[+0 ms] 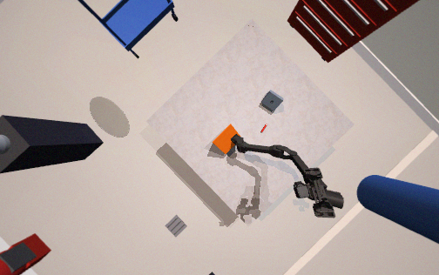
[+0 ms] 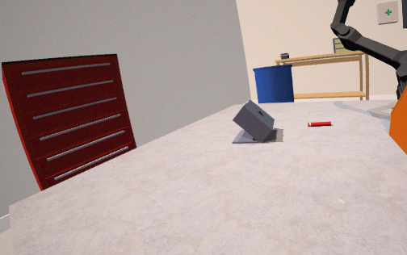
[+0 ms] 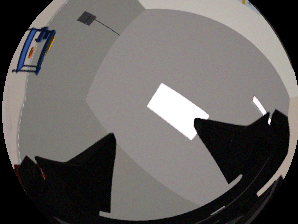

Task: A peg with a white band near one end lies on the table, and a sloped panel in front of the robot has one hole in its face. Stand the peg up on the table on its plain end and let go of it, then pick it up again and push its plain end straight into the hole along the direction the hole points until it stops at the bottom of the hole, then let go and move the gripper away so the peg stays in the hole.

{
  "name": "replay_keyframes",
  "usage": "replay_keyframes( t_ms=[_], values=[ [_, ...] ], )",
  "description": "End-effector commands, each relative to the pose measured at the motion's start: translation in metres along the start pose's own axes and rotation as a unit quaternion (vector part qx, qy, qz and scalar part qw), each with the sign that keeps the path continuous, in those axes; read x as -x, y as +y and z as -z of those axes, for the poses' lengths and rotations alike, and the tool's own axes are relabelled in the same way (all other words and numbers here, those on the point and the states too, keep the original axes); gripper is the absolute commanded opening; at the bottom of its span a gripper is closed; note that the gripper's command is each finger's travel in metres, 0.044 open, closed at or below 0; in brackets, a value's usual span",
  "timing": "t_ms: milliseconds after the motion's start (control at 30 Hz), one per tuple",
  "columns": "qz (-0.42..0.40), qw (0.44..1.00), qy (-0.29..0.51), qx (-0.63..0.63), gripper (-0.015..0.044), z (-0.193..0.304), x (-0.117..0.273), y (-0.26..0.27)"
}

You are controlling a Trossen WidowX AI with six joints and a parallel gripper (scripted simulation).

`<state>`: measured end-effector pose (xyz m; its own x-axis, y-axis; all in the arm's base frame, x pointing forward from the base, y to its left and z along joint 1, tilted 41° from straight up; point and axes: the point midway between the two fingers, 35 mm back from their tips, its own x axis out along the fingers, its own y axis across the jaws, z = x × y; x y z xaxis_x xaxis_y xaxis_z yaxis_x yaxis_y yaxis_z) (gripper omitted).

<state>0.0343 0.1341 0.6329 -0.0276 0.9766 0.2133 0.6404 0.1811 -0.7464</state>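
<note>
The red peg (image 1: 264, 128) (image 2: 322, 123) lies on its side on the table (image 1: 192, 117) (image 2: 202, 194). Its white band shows at its left end in the exterior view. The grey sloped panel (image 1: 266, 99) (image 2: 251, 122) stands near the peg, apart from it. Its dark hole (image 1: 272, 102) (image 2: 260, 114) is empty and faces up and to the right in the exterior view. My gripper (image 1: 319, 191) (image 3: 156, 129) is open and empty, raised high and far from peg and panel. The wrist view faces the ceiling and walls, and the gripper is outside the exterior view.
An orange block (image 1: 226, 139) (image 2: 399, 127) stands beside the arm's base. A red drawer cabinet (image 1: 344, 26) (image 2: 81, 121) and a blue cart (image 1: 139, 19) stand beyond the table. A blue barrel (image 1: 405, 206) (image 2: 274, 85) stands off the table too.
</note>
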Motion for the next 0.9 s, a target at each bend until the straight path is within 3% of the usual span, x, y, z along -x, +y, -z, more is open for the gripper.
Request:
replay_keyframes(
  t_ms=[0, 867],
  values=[
    [-0.001, 1.0, 0.001, 0.0, 0.0426, -0.001, 0.0, 0.0],
    [-0.158, 0.982, 0.098, -0.024, 0.044, -0.071, -0.053, 0.025]
  ],
)
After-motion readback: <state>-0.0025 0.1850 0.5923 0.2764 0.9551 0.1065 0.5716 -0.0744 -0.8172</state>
